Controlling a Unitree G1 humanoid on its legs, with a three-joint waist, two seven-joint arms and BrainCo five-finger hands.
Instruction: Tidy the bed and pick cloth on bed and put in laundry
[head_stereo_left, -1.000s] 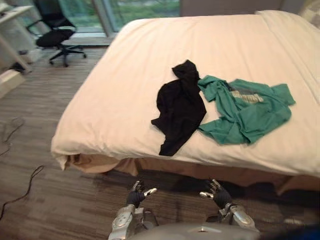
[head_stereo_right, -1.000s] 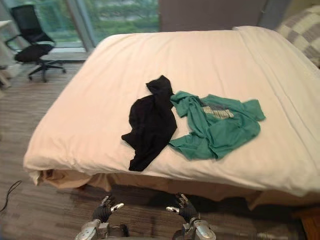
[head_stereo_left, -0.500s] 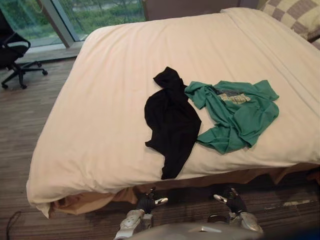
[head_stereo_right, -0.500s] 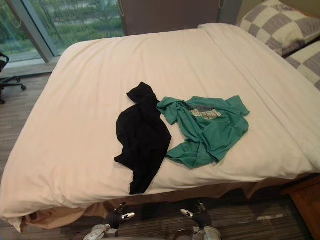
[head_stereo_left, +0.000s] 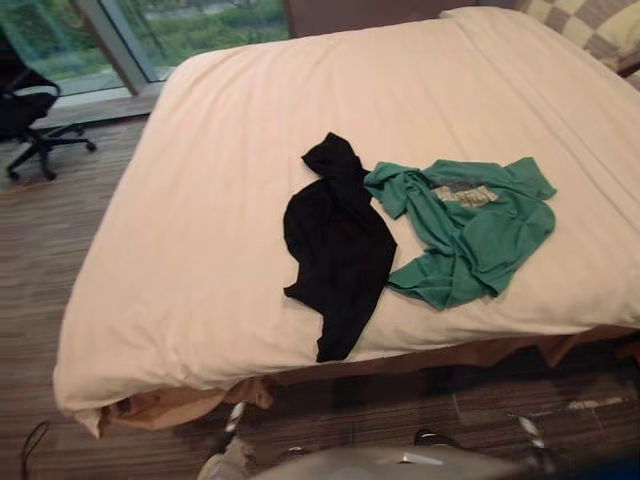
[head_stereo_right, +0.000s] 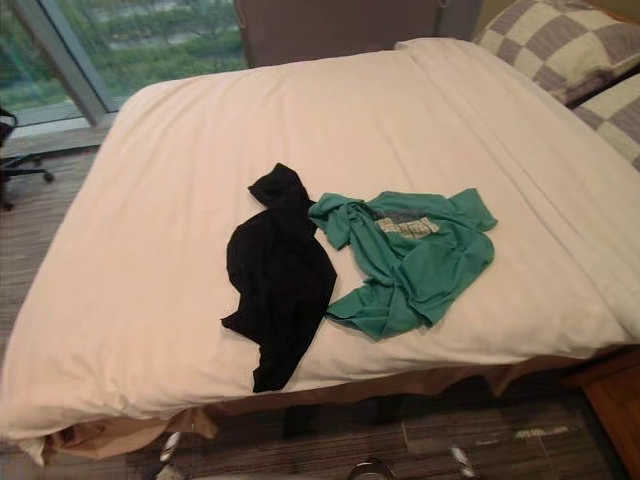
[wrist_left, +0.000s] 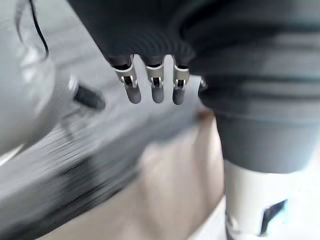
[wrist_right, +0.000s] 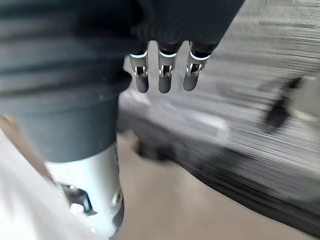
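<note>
1. The black cloth (head_stereo_left: 335, 250) lay crumpled a little in front of the middle of the bed (head_stereo_left: 200, 220), on its smooth cream cover. Its narrow end pointed toward 12 o'clock and a thin tail ran toward 6 o'clock, stopping just short of the near edge.
2. At 3 o'clock of the black cloth lay a green T-shirt (head_stereo_left: 470, 235), bunched and partly folded over itself, with a pale print near its collar. 1 sleeve met the black cloth's edge, so the 2 garments touched.
3. Neither garment was held; both rested on the cover, apart from both hands.
4. In its own wrist view the left hand (wrist_left: 152, 89) hung with its fingers straight and relaxed in a row, nothing between them, the tan side of the bed beyond.
5. The right hand (wrist_right: 164, 77) showed the same in its wrist view: loose, straight fingers, holding nothing.
6. A tan bed skirt (head_stereo_left: 180, 405) showed under the cover's near edge.
7. 2 checked pillows (head_stereo_right: 560, 45) sat at the bed's 2 o'clock corner.
8. A black office chair (head_stereo_left: 22, 112) stood on the striped floor (head_stereo_left: 40, 300) at 10 o'clock of the bed, before a window (head_stereo_left: 190, 20) showing greenery at 11 o'clock.
</note>
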